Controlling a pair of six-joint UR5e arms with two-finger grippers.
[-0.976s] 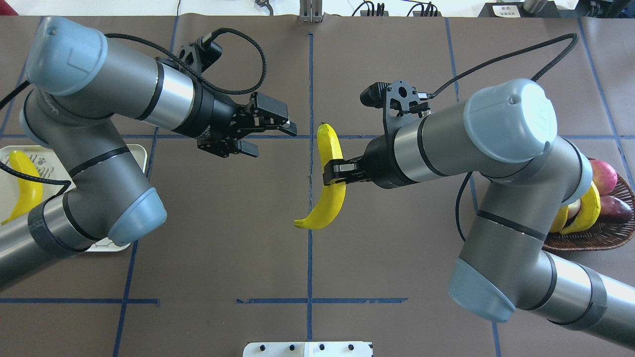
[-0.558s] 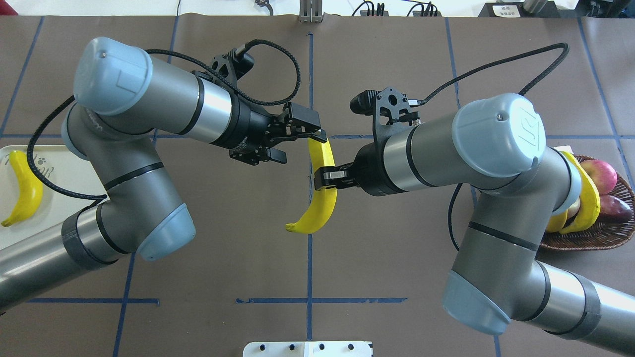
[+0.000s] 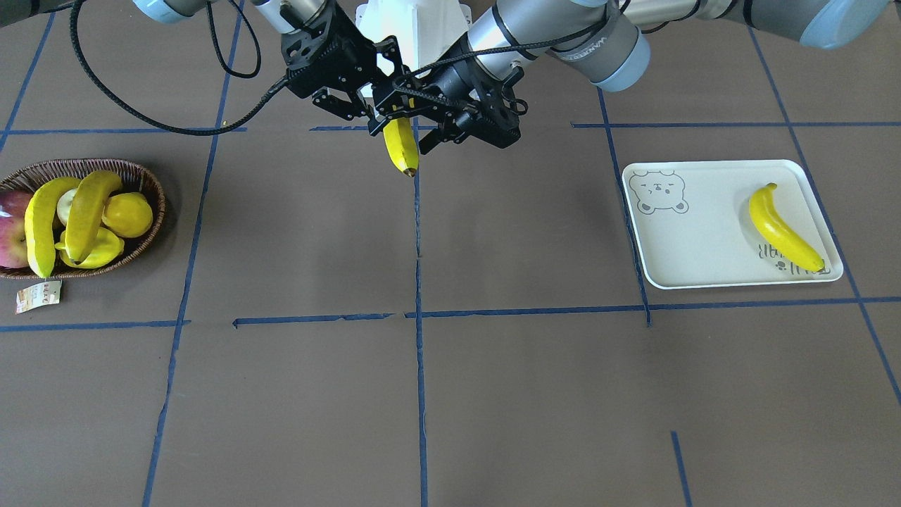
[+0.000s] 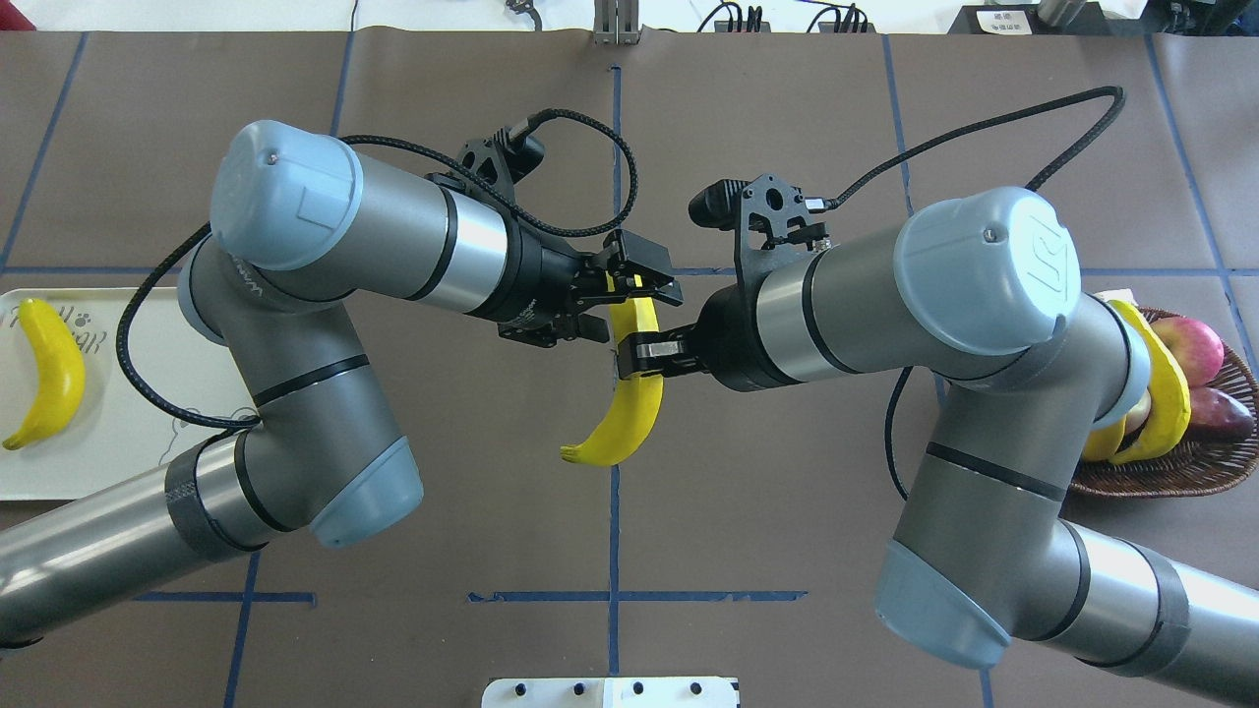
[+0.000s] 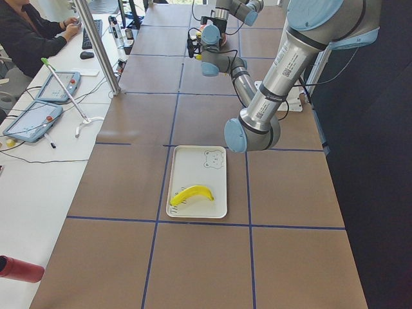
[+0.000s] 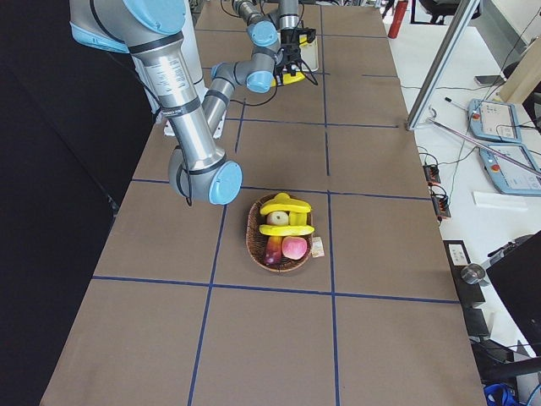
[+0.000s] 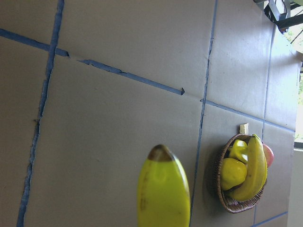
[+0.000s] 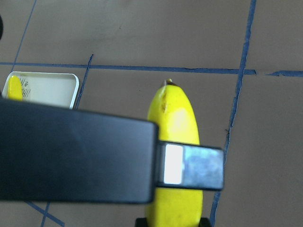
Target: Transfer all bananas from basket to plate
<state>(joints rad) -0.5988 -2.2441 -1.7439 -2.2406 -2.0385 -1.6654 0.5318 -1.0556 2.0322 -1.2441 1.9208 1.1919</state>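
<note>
right end effector [image 4: 637, 354] tilted steeply down, mid-banana [image 4: 629, 425]

I count four bananas [image 3: 400, 144]: one held midair, one on plate [image 3: 704, 232], two in basket [image 3: 158, 201]. One plate, one basket.

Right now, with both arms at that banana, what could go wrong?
Dropping: only the right gripper clamps the banana, at its middle, above the table; the left gripper looks open around its upper end, so an early release could let it fall. Collision: the two grippers sit very close together. Slipping: a hold at the middle may let the banana swing.
</note>
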